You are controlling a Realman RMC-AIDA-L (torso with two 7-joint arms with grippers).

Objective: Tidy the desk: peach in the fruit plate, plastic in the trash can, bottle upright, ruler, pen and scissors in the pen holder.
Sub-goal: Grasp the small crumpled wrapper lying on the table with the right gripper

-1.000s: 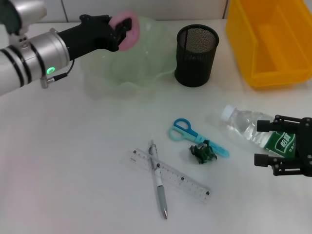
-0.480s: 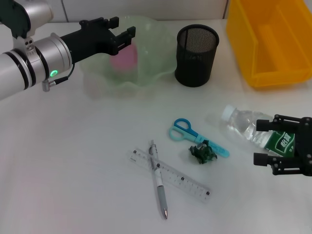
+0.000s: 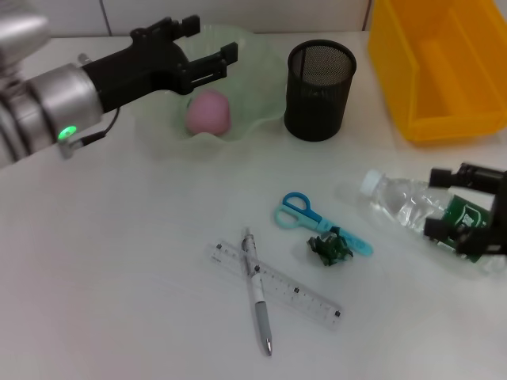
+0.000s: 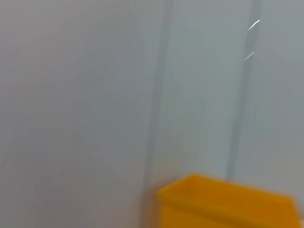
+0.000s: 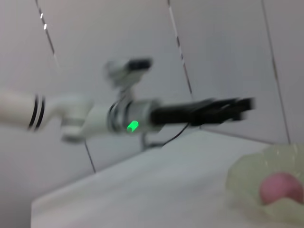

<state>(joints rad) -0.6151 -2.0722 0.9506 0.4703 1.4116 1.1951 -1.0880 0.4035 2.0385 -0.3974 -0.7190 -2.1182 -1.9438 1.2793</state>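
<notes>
A pink peach (image 3: 209, 112) lies in the pale green fruit plate (image 3: 261, 59) at the back. My left gripper (image 3: 207, 41) hovers open just above it, holding nothing. The right wrist view shows that peach (image 5: 280, 187) and plate (image 5: 247, 178) too. A clear bottle (image 3: 404, 207) with a green label lies on its side at the right. My right gripper (image 3: 467, 207) is open, held well above the label end. Blue scissors (image 3: 305, 214), a crumpled green plastic scrap (image 3: 329, 247), a clear ruler (image 3: 277, 286) and a silver pen (image 3: 257, 294) lie mid-table. The pen crosses the ruler.
The black mesh pen holder (image 3: 319, 89) stands right of the plate. A yellow bin (image 3: 440, 67) fills the back right corner and also shows in the left wrist view as the bin (image 4: 228, 204). White tabletop stretches along the left and front.
The left gripper let the peach go, and it now rests in the plate. The fingers opened and rose slightly. The right gripper rose slightly over the bottle's label end.
</notes>
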